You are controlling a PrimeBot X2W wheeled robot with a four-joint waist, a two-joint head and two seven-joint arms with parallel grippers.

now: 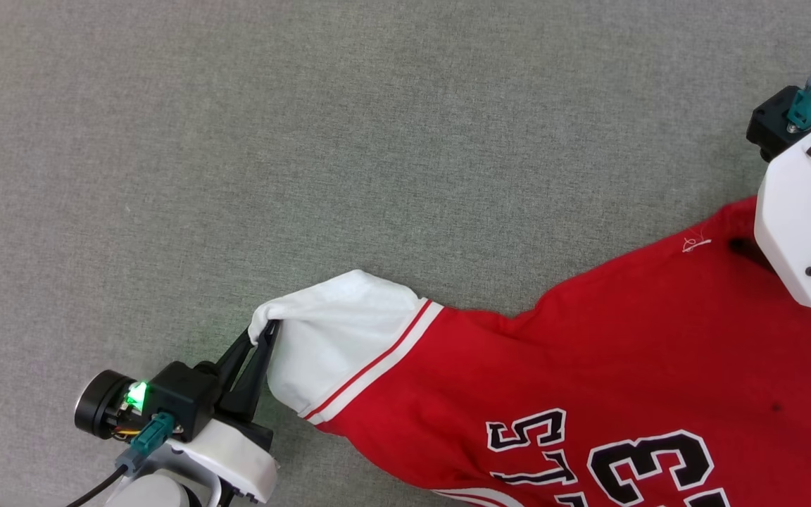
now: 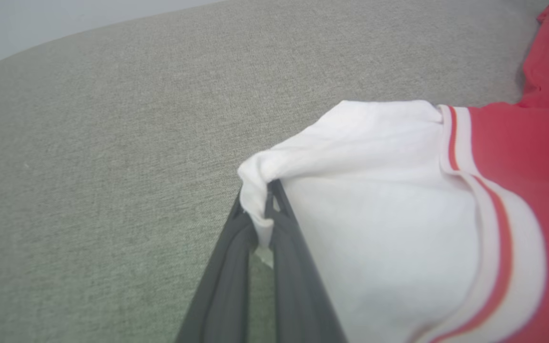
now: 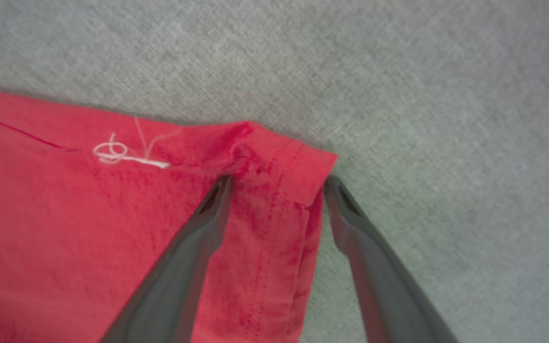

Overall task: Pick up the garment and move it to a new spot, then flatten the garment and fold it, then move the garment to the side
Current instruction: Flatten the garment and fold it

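My left gripper point(image 1: 268, 332) is clamping the cuff edge of the white sleeve point(image 1: 338, 331). Its jaws are almost together, with a small fold of cloth bunching between the tips. My right gripper point(image 3: 277, 186) is standing wide open and gripping nothing. Its fingers are straddling the red hem corner point(image 3: 284, 162), one tip over the cloth and the other just off the edge over the grey surface point(image 1: 236, 141).

Handling: the shirt point(image 1: 588, 338) is looking light, thin and floppy. It has no stiffness and is draping and creasing wherever nothing is pulling it. The fabric is looking matte, so I'm not expecting slip from a firm pinch, though a thin bite may creep out under tension. I'm judging the stitched edges to be the best holds: the sleeve cuff and the hem corner, where the doubled seam gives the fingers more to bite.

Position: from my left hand the shirt is running off the fingertips and to the right, sleeve first, then the striped trim point(image 1: 377, 359), then the red body with black lettering point(image 1: 525, 433). From my right hand the body is spreading to the left and back under the fingers. The corner is sitting right between the tips, with a loose white thread loop point(image 3: 112, 153) just left of it. The shirt is lying on the surface, loosely spanning both hands.

I'm judging that the right gripper needs to shut on that corner before any flattening pull.
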